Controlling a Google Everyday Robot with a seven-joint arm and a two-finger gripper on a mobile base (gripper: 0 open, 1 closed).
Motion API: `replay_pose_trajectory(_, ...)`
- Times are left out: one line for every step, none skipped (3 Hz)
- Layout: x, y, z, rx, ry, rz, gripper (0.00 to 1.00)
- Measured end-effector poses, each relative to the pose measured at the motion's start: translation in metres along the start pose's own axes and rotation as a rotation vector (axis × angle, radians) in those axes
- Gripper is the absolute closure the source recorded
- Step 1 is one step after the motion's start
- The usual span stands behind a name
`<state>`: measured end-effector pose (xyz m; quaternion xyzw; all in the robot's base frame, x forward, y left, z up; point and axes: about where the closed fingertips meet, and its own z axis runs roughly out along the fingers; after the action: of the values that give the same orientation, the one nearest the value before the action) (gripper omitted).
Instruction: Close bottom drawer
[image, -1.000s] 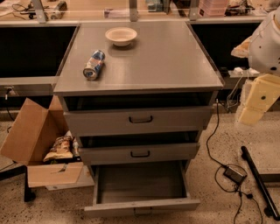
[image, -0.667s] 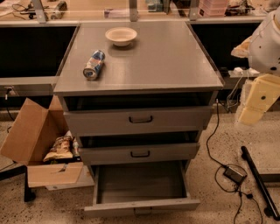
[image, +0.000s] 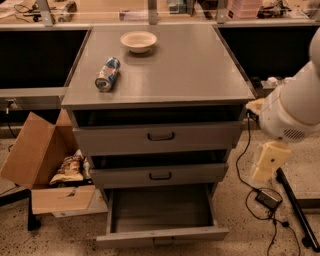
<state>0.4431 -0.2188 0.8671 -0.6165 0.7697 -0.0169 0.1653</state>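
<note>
The bottom drawer of the gray cabinet is pulled out toward me and its inside is empty. Its low front panel sits near the bottom edge of the view. The middle drawer and the top drawer stand slightly out from the cabinet body. My white arm comes in from the right. The gripper, a cream-colored piece, hangs at the cabinet's right side at the height of the middle drawer, clear of the cabinet and touching nothing.
A white bowl and a blue can lying on its side are on the cabinet top. An open cardboard box with snack bags stands left of the cabinet. Cables and a power adapter lie on the floor at the right.
My arm and gripper have moved down and to the left, closer to the cabinet's right side. The drawers have not moved.
</note>
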Motion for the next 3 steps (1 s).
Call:
replay_pose_trajectory(0.012, 0.022, 0.07, -0.054, -0.018, -0.023, 0.0)
replay_pose_trajectory(0.016, 0.045, 0.133, -0.117, -0.052, -0.032, 0.0)
replay_pose_trajectory(0.02, 0.073, 0.192, -0.227, -0.127, -0.002, 0.0)
